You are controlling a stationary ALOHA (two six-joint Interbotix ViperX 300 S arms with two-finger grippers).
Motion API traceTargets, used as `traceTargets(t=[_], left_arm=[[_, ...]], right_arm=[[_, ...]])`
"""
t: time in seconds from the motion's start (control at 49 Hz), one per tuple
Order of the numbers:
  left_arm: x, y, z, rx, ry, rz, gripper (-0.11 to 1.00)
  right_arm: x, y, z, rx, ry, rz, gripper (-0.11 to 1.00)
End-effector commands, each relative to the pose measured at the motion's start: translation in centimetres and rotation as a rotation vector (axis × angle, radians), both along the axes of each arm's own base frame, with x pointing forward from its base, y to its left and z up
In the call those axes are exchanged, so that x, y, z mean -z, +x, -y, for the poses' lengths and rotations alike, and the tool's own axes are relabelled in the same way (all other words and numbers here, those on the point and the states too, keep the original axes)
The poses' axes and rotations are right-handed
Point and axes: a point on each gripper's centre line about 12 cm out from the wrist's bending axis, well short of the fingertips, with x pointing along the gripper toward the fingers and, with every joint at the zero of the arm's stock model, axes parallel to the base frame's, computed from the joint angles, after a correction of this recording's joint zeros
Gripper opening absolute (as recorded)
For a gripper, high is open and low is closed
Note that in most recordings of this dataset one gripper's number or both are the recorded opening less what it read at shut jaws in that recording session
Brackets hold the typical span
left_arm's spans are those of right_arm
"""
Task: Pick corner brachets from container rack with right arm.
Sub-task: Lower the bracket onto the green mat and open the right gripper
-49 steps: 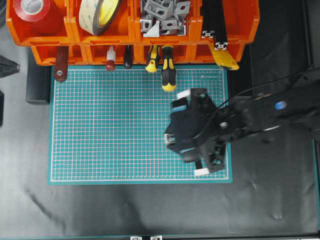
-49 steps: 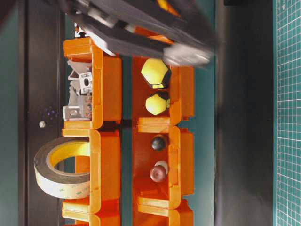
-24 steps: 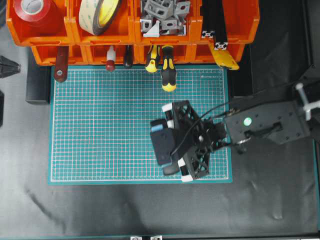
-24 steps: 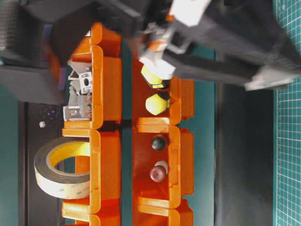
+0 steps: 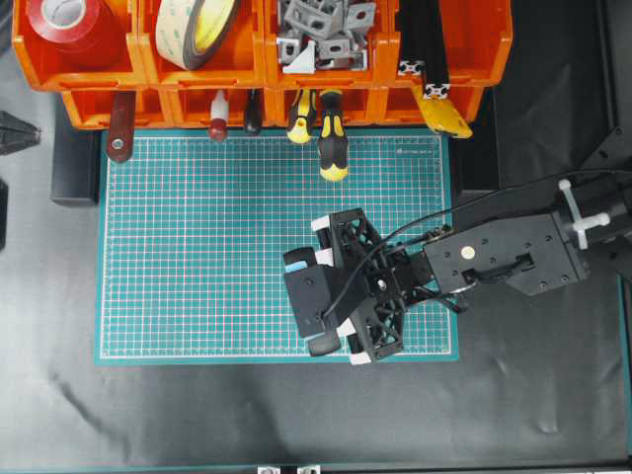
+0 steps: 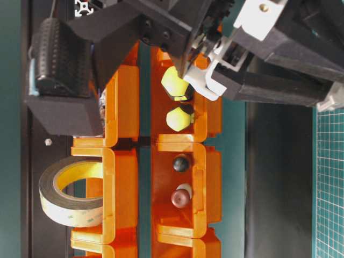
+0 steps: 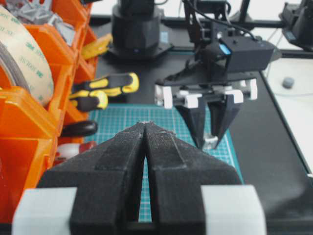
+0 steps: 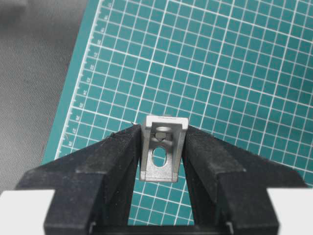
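Note:
A silver corner brachet (image 8: 161, 156) with an oval hole sits pinched between the black fingers of my right gripper (image 8: 163, 132), just above the green mat. Seen from overhead, the right gripper (image 5: 341, 291) points down over the mat's front right part, with its fingertips hidden under its own body. The left wrist view shows it (image 7: 211, 138) from the front, a pale piece at its tips. More corner brachets (image 5: 321, 30) lie heaped in an upper bin of the orange container rack (image 5: 237, 77). My left gripper (image 7: 145, 126) is shut with nothing in it.
The green cutting mat (image 5: 197, 247) covers the middle of the table. Yellow-black screwdriver handles (image 5: 333, 148) stick out of the rack's lower row over the mat's far edge. The rack also holds a red tape roll (image 5: 64, 25), a beige tape roll (image 5: 197, 30) and black extrusion bars (image 5: 425, 49).
The right arm has swung left and toward the mat's front edge and has come lower, carrying the brachet. Its grip looks unchanged. The rack and tools stay put.

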Motion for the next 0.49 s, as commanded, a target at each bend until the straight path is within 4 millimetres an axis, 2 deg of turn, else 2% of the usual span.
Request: traceTargets(t=[0.0,0.245,0.388,0.47], left_arm=[[-0.5,0.3,0.0,0.0,0.004,0.008,0.01],[-0.6,0.3,0.0,0.0,0.003,0.012,0.01],[-0.6,0.2,0.0,0.0,0.001,0.015,0.01],[-0.6,0.2,0.0,0.0,0.001,0.014,0.01]], right_arm=[[-1.2,0.7,-0.3,-0.004,0.009,0.039,0.25],[-1.5,1.3,0.0,0.005,0.019,0.064,0.28],[-1.9,1.9,0.3,0.017,0.026,0.082,0.63],[-2.0,2.2,0.3,0.018,0.026,0.088,0.73]])
